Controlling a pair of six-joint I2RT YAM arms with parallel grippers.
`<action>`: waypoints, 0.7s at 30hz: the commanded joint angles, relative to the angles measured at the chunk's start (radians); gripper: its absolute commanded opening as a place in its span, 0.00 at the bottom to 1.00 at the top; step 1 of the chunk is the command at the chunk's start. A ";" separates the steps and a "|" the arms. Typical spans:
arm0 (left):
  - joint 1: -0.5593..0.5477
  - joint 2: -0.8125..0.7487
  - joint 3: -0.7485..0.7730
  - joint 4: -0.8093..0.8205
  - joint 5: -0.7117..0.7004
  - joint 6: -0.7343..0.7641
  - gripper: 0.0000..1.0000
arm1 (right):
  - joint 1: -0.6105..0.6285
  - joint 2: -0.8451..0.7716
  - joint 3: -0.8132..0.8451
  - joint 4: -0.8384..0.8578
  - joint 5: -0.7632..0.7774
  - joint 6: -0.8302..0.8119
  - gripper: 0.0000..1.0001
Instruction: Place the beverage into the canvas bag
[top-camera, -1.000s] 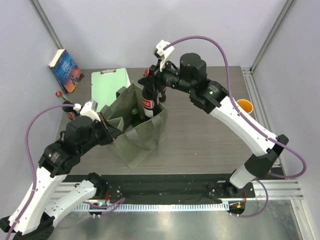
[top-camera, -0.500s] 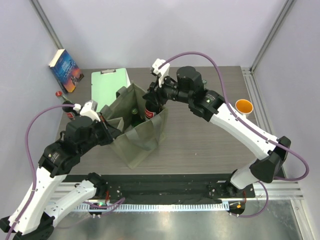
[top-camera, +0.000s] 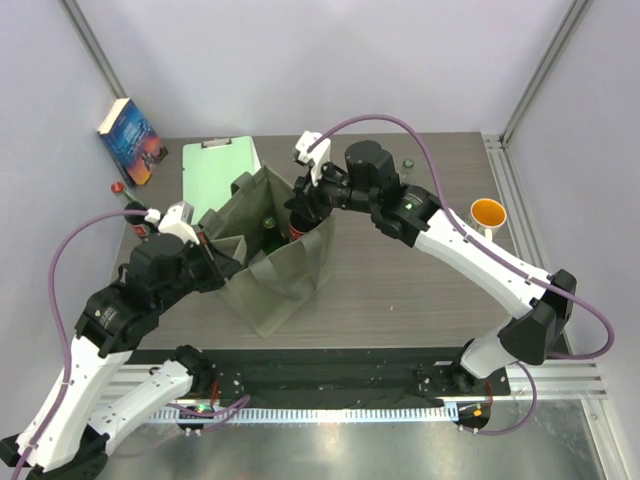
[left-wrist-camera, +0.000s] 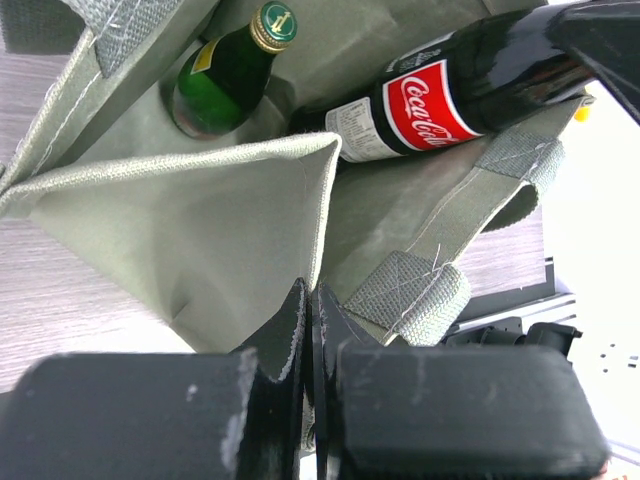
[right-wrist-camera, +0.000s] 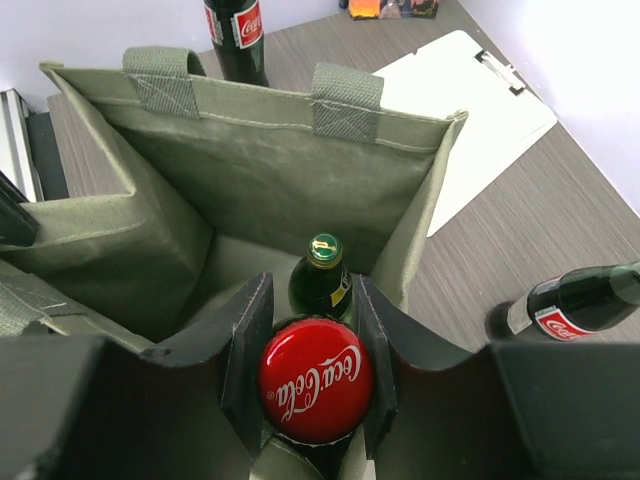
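cola bottle (left-wrist-camera: 430, 100) lower | in canvas bag (top-camera: 285, 275) | right end effector (top-camera: 303, 208) gripping

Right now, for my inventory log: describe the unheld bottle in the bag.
Find the boxy olive canvas bag on the grey table. Inside stands a green glass bottle. Unlike the dark red-capped cola bottle beside it, its cap is green and gold.

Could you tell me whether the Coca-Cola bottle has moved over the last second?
Yes. The dark red-labelled Coca-Cola bottle has dropped downward in the top view, deeper into the stationary olive-grey canvas bag.
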 joint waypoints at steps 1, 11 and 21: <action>-0.004 -0.016 0.020 -0.007 0.010 -0.009 0.00 | 0.008 -0.023 0.038 0.231 0.000 -0.048 0.01; -0.004 -0.024 0.017 -0.010 0.017 -0.014 0.00 | 0.021 0.022 0.010 0.217 0.045 -0.088 0.01; -0.004 -0.030 0.017 -0.010 0.017 -0.014 0.00 | 0.026 0.054 -0.016 0.198 0.102 -0.134 0.01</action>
